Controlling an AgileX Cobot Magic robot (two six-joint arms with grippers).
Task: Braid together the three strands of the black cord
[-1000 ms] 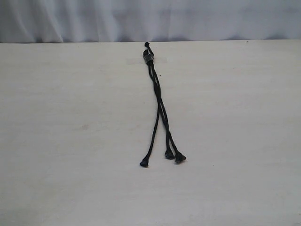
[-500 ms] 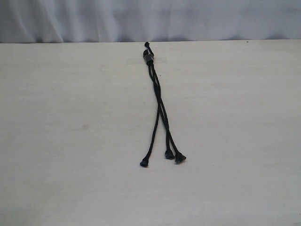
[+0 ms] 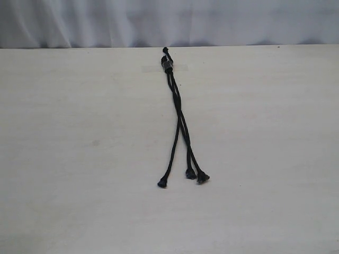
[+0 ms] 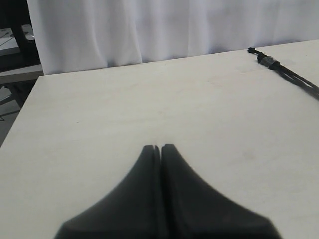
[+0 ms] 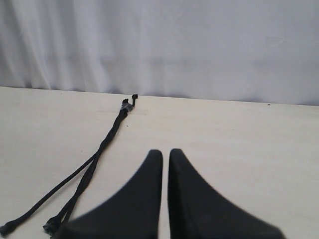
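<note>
The black cord (image 3: 175, 95) lies mid-table (image 3: 79, 159), its long axis running 12 to 6 o'clock: knotted end (image 3: 167, 64) at 12, the three strands (image 3: 180, 126) fanning toward 6. The left gripper (image 4: 160, 147) and right gripper (image 5: 165, 152) are pinched closed, empty.

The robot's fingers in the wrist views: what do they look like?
The left gripper has two matte black fingers, broad at the base, curving in to narrow rounded tips. The right gripper looks the same. No markings or cables show, and no arm appears in the exterior view.
</note>
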